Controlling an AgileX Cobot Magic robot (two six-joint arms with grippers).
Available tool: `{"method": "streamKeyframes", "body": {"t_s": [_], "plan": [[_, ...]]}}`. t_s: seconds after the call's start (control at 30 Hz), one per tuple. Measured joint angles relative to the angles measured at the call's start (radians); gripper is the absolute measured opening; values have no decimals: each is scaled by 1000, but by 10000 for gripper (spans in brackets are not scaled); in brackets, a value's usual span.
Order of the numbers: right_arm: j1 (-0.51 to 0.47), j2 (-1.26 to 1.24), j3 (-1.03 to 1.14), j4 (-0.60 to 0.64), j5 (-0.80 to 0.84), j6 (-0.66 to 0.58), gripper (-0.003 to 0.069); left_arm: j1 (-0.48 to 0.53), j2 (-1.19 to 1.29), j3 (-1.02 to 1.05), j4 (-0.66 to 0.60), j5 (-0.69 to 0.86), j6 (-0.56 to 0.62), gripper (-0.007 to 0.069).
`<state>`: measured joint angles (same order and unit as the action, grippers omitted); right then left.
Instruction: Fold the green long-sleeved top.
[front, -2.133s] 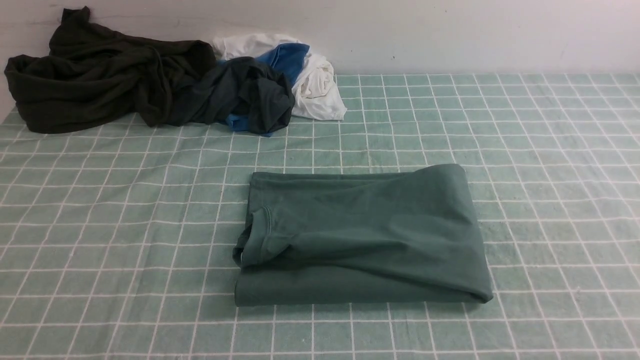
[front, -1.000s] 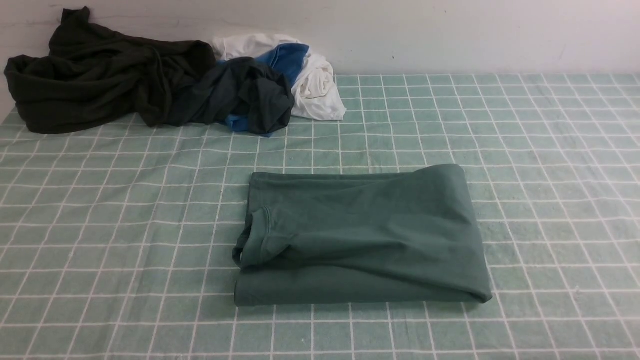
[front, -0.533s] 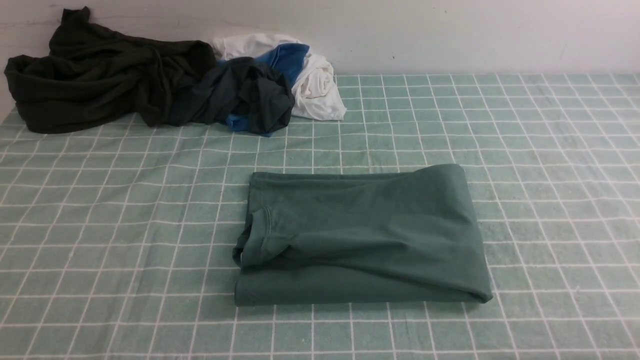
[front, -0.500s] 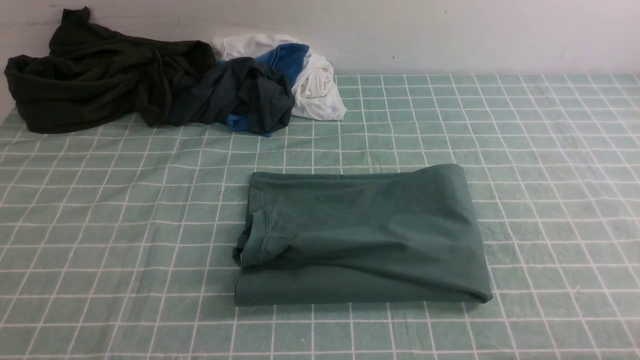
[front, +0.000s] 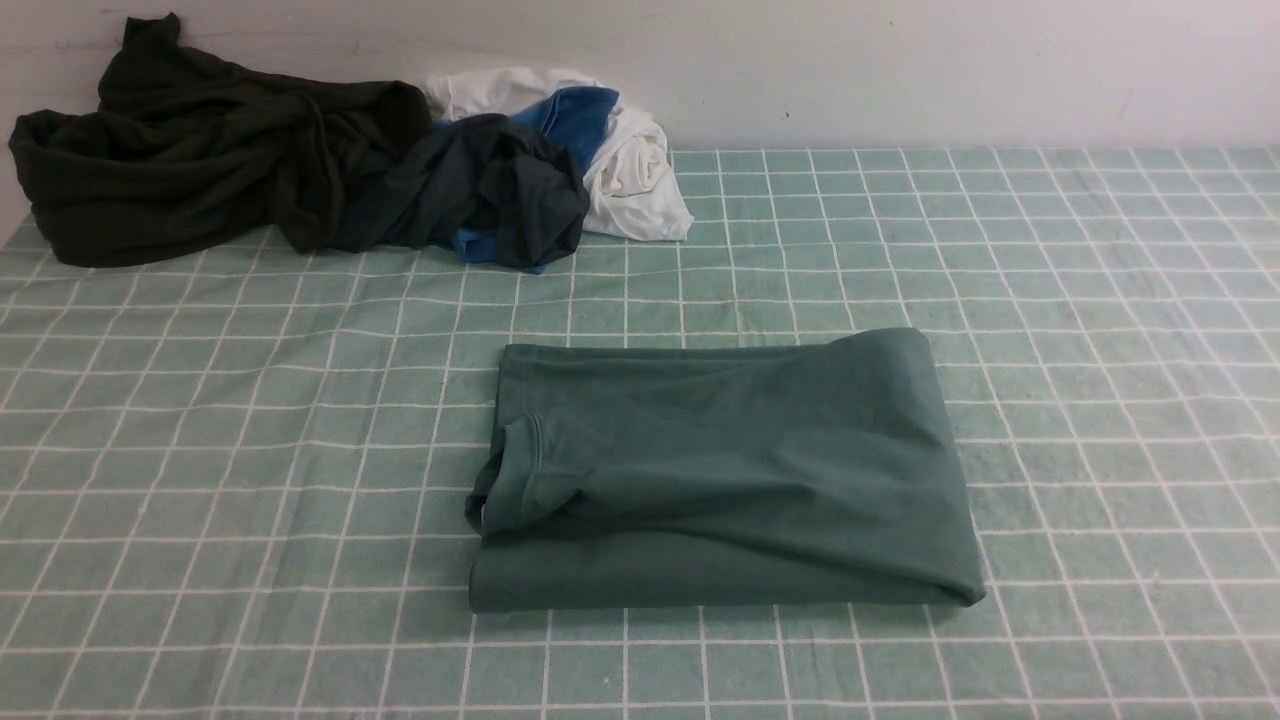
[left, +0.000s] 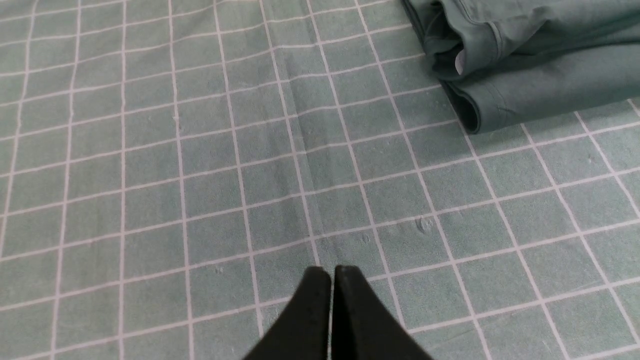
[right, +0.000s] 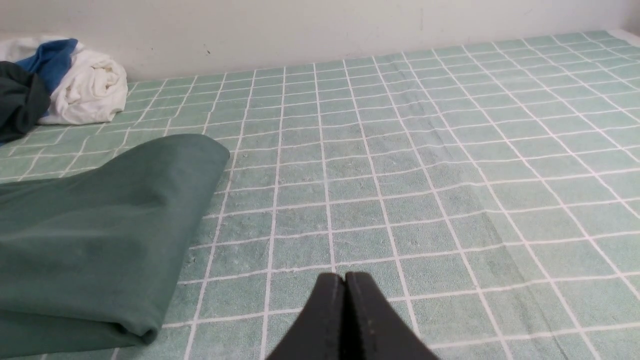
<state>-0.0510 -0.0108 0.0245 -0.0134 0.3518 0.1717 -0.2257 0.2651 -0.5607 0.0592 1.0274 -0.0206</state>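
The green long-sleeved top (front: 730, 470) lies just below the middle of the front view as a compact rectangular bundle on the checked tablecloth (front: 1100, 350). Its sleeves are tucked out of sight and the ribbed neck peeks out at the bundle's left edge. To my eye the folding looks done, or very nearly; the upper layer sits a little askew over the lower one, so a last tidy could be all that is left. Neither arm shows in the front view. In the wrist views the left gripper (left: 332, 272) has its jaws pressed together with nothing between them, above bare cloth apart from the top. The right gripper (right: 345, 279) is likewise closed and empty, beside the bundle's rounded fold. At upper left, a dark olive garment (front: 190, 150) and a navy, blue and white heap (front: 540, 160) sit against the wall.
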Motion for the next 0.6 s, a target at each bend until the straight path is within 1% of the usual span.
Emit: {"method": "streamKeyframes", "body": {"t_s": [0.43, 0.57, 0.6], "plan": [[0, 0, 0, 0, 1, 0, -14, 0, 0, 6, 0, -1, 0, -3], [0, 0, 0, 0, 1, 0, -14, 1, -25, 48, -8, -44, 0, -3], [0, 0, 0, 0, 1, 0, -14, 13, -62, 87, -12, -101, 0, -3]]}}
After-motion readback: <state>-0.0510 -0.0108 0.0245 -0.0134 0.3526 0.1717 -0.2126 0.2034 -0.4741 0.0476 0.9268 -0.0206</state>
